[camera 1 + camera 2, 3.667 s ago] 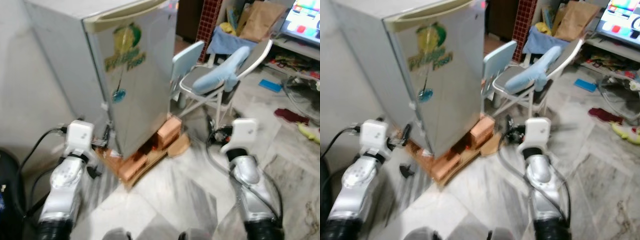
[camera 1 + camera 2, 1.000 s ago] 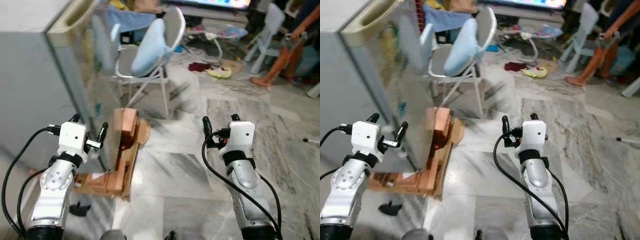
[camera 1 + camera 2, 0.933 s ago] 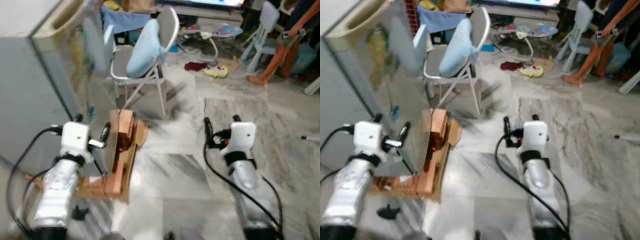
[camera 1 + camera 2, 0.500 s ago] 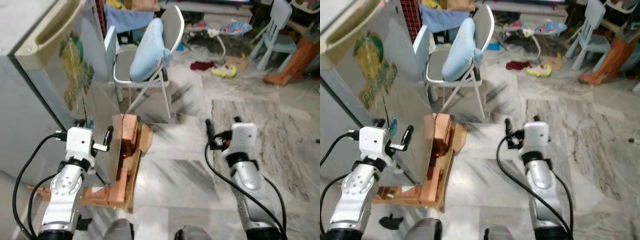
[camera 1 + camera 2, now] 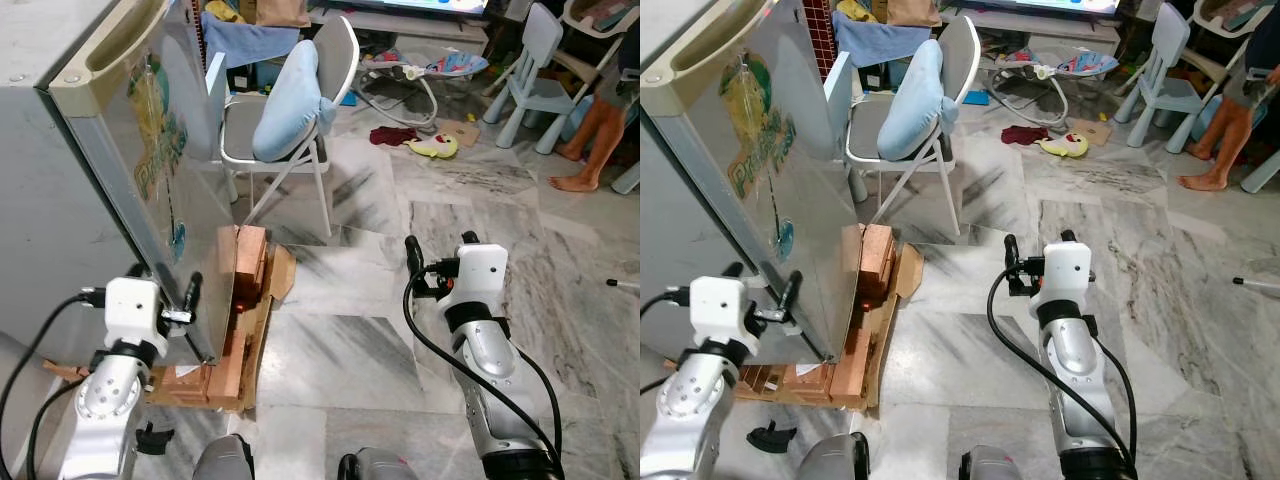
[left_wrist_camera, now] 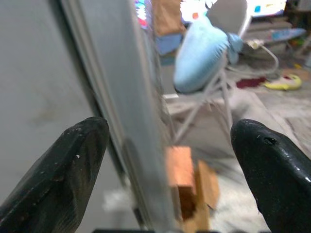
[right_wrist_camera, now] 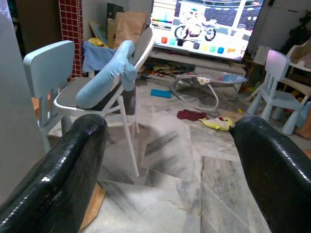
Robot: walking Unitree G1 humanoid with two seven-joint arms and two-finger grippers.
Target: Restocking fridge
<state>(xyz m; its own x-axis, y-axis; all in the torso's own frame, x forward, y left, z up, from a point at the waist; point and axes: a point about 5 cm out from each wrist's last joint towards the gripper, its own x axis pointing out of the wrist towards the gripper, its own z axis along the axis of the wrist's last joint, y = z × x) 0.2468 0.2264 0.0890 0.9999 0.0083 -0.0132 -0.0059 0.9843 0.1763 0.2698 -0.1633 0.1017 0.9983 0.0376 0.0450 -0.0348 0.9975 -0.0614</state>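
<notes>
I see the left gripper (image 5: 165, 290) fingers spread astride the closed fridge (image 5: 110, 180) door edge; right gripper (image 5: 438, 245) fingers spread, holding nothing, over marble floor (image 5: 360, 340).

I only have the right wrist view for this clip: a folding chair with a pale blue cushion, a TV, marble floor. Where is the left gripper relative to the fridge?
Observer: The left gripper is low at the front corner of the tall silver fridge, with its open fingers either side of the door's edge.
Operator: What is the fridge standing on?
Observer: It is raised off the floor on reddish-brown stacked blocks and a flat wooden board.
</notes>
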